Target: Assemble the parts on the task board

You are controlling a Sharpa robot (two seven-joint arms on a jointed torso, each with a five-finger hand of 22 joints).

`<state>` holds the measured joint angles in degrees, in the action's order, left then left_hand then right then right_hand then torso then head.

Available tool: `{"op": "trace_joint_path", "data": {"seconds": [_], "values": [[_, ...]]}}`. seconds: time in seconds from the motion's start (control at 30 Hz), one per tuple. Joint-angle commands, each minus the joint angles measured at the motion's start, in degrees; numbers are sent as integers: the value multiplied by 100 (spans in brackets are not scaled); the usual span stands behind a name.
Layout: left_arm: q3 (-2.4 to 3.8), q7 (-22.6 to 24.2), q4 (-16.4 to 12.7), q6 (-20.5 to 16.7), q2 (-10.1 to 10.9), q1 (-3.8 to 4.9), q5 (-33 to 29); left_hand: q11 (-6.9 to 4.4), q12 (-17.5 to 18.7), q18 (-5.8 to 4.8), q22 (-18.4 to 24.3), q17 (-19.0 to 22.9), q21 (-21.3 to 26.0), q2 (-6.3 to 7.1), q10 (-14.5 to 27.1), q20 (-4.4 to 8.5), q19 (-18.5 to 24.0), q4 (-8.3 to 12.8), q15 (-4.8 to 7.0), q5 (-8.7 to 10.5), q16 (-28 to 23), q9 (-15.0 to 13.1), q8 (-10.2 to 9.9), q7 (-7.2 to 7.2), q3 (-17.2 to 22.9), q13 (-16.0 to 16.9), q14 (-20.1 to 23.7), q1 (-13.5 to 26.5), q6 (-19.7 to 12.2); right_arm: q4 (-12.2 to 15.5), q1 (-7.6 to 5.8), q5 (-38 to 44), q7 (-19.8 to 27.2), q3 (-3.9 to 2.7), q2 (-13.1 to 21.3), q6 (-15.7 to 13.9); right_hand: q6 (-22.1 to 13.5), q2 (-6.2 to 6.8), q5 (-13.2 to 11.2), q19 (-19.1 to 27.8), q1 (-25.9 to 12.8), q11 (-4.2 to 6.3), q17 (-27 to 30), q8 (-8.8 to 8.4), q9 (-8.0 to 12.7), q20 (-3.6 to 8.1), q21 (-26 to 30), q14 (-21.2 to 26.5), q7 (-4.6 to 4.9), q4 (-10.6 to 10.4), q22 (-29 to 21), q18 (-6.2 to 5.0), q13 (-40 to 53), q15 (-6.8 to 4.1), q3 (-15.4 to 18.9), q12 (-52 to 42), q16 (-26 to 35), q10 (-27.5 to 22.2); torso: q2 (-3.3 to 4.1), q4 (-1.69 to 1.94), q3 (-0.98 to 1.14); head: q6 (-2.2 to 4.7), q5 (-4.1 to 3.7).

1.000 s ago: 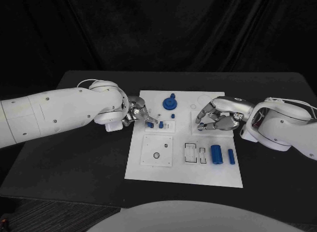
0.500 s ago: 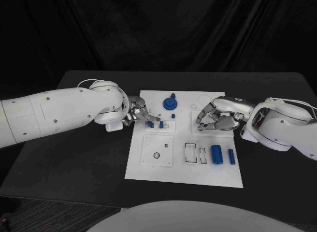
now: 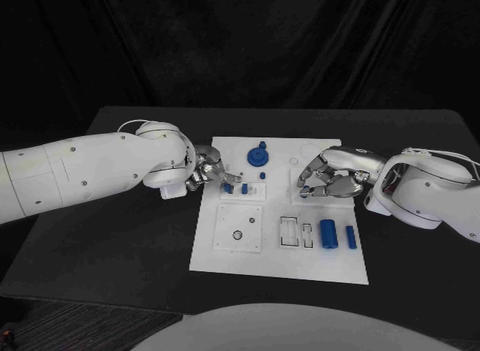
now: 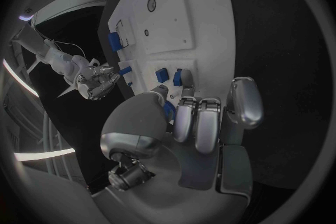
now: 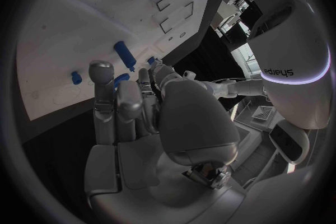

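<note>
White board (image 3: 277, 263) sits mid-table on the black table (image 3: 113, 248), blue pieces spread over it: a round gear-like piece (image 3: 258, 155) near the far edge, two small pegs (image 3: 235, 189) standing in the middle-left block, a thick cylinder (image 3: 328, 232) and a thin pin (image 3: 351, 236) lying at the near right.

We see the left hand (image 3: 208, 174) at the board's left edge, fingertips right by the small pegs. In the left wrist view the fingers (image 4: 185, 117) curl down close to a peg (image 4: 186, 77); we cannot tell if it is pinched or only touched.

The right hand (image 3: 330, 180) hovers over the board's right side, fingers curled in together. We see nothing in them, though the palm side is hidden.

Risks, as we judge them:
- Left fingers are crowded near both pegs, so closing on one could knock or tilt the other.
- An off-centre pinch may pull the peg out crooked or drop it.
- The right hand sits well above the board; any low sweep toward the cylinder could roll it or nudge the pin beside it.
- Pressing down near the left edge could shift the board.
</note>
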<state>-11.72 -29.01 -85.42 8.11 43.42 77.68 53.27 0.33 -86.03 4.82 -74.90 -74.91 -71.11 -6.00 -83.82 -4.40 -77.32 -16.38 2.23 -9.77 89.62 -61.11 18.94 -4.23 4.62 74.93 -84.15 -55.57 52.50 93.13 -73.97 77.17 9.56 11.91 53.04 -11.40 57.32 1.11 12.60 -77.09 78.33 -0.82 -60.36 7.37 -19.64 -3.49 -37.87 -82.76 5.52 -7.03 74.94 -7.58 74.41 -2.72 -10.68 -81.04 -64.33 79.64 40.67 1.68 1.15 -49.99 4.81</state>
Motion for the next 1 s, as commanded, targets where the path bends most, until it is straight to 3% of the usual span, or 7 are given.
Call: {"op": "trace_joint_path", "data": {"seconds": [0.03, 0.17, 0.27, 0.4, 1.0], "values": [[-43, -14, -4, 190, -19, -45, -1, 39, 22, -17, -896, -1497, 37, -42, -4, -17, 11, 5, -37, -56, 32, 9, -16, -7, -32, 956, -575, -53, -44, 6, 15, 2, -95, -3, 5, 34, 26, -27, 33, 17, 30, -6, 6, -10, -8, 7, 34, 42, -4, 2, 344, -61, -5, -17, -38, 20, 29, -48, 0, 0, 0, -1, -4], [-43, -9, -3, 190, -25, -45, -1, 37, 22, -16, -894, -1495, 42, -81, -2, -16, 15, -2, -36, -198, 31, 18, -19, -5, -27, 956, -574, -89, -47, 8, 15, 2, -96, -3, 7, 33, 26, -31, 46, 16, 35, -6, 5, -10, -9, 7, 38, 41, -4, 5, 344, -61, -6, -18, -45, 21, 29, -48, 1, 0, 1, -1, -6], [-43, -3, -2, 190, -30, -45, -1, 34, 24, -17, -895, -1493, 38, -106, 2, -14, 13, 4, -34, -491, 31, 34, -26, -1, -11, 953, -572, -159, -55, 8, 15, 2, -96, -3, 8, 32, 26, -31, 46, 16, 35, -6, 5, -10, -9, 7, 38, 41, -4, 5, 344, -61, -6, -18, -45, 21, 29, -48, -2, 0, 1, -1, -11], [-43, 3, -1, 188, -34, -45, -1, 31, 25, -17, -896, -1495, 37, -115, 4, -13, 12, 8, -31, -620, 32, 45, -30, 2, 7, 952, -574, -207, -55, 8, 15, 2, -95, -3, 7, 30, 27, -34, 55, 15, 38, -7, 7, -10, -10, 8, 40, 42, -4, 7, 343, -61, 1, -18, -49, 17, 31, -43, -3, -3, 3, -1, -12], [-42, 38, 25, 161, -75, -45, -1, 31, 21, -18, -898, -1497, 31, -132, -2, -12, 8, -2, -30, -681, 32, 71, -56, -2, 19, 957, -576, -222, -65, 4, 15, 2, -89, -3, 1, 3, 27, -34, 55, 15, 38, -7, 7, -10, -10, 8, 40, 42, -4, 7, 343, -61, 1, -18, -49, 17, 31, -43, -4, -7, -1, -1, -17]]}}
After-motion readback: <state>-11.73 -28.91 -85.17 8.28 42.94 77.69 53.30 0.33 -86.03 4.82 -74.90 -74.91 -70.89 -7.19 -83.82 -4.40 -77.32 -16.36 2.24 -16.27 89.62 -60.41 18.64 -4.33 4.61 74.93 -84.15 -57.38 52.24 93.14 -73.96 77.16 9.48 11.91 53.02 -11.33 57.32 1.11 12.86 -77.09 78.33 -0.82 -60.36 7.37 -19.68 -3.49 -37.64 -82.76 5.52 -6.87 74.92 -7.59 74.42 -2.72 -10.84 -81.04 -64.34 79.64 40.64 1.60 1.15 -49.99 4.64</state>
